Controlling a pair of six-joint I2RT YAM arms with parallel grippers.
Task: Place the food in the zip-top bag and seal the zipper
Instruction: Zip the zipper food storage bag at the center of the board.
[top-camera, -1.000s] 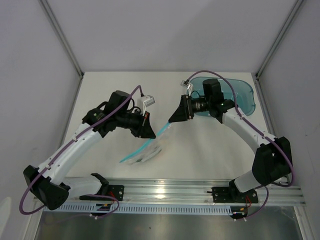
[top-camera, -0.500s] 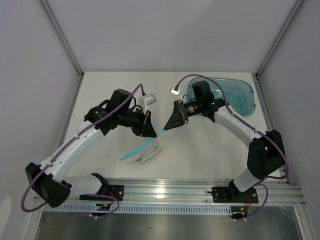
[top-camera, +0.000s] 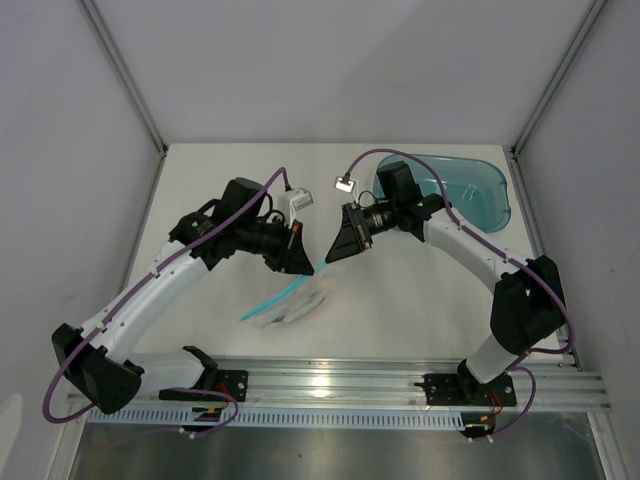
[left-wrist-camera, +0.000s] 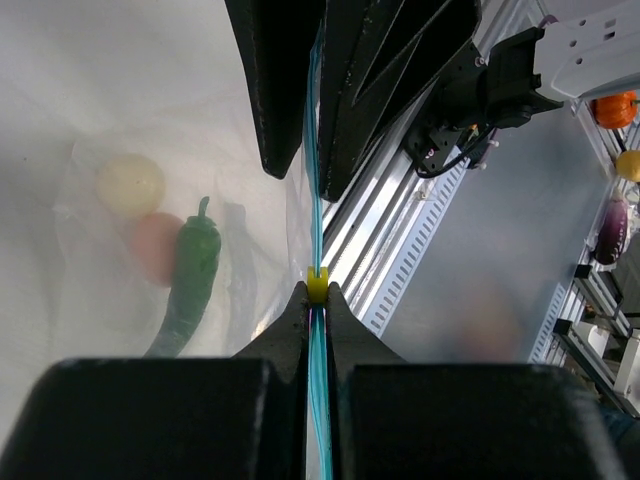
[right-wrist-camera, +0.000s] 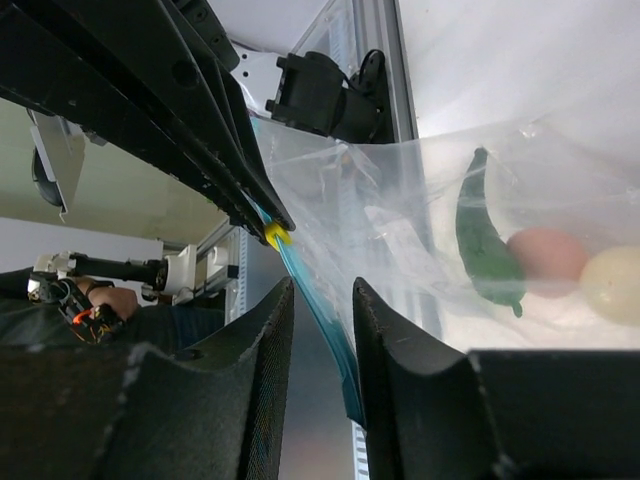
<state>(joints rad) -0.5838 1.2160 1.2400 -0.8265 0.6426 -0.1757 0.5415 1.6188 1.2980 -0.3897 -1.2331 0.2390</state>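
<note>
The clear bag (top-camera: 288, 306), mid-tabletop (top-camera: 420, 300) toward the near edge, holds a green chili pepper (right-wrist-camera: 483, 245), a pink egg (right-wrist-camera: 548, 258) and a cream ball (right-wrist-camera: 612, 285). The left tool (left-wrist-camera: 316, 292) is clamped on the bag's raised blue zipper (left-wrist-camera: 315, 200). The right tool (right-wrist-camera: 322, 292) straddles that strip with its jaws slightly apart.

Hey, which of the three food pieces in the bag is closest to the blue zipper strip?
The slim dark green one; the pink piece and the cream ball lie beyond it, farther from the zipper strip.
</note>
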